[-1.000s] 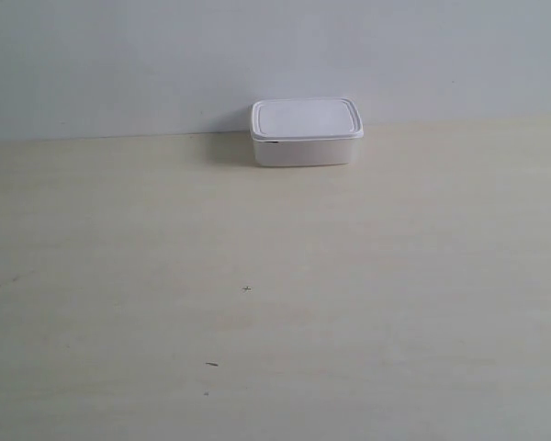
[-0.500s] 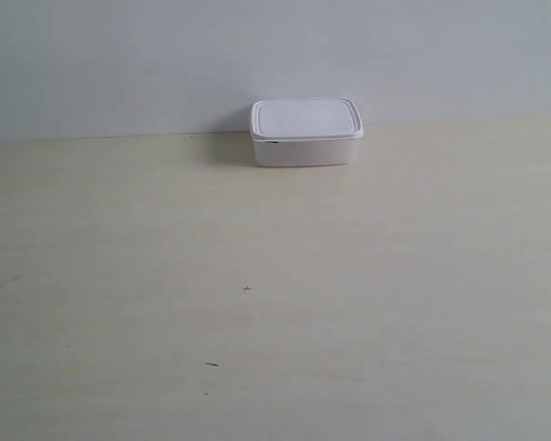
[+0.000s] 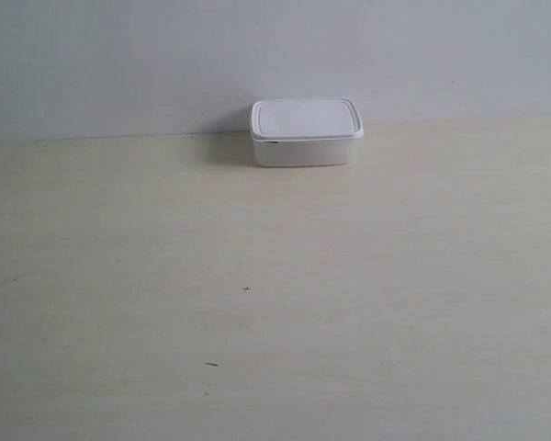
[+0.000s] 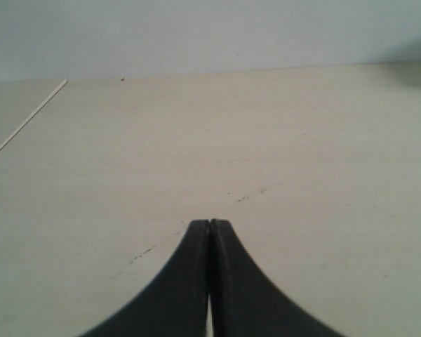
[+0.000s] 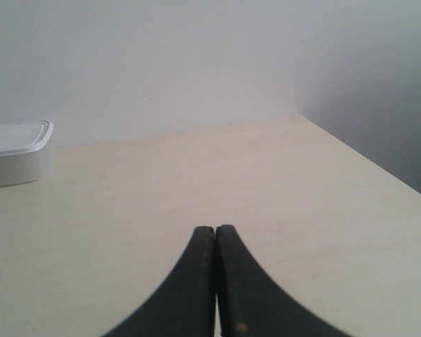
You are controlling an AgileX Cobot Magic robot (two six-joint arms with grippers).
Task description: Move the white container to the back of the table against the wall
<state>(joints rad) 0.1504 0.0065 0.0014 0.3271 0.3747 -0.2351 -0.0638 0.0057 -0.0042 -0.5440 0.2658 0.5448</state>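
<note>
exterior view, white container [image 3: 306, 131] unmoved, against wall [image 3: 119, 55]

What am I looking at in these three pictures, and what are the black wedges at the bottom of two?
This is a robot with two arms, each ending in a gripper. One picture comes from a camera off the arms: it shows the table, the wall behind it and the white container, lid on, at the back near the wall; whether they touch is unclear. No arm appears there. The other two come from wrist cameras. The wedges are the left gripper and the right gripper, each shut and holding nothing. The right wrist view also catches part of the container.
</note>
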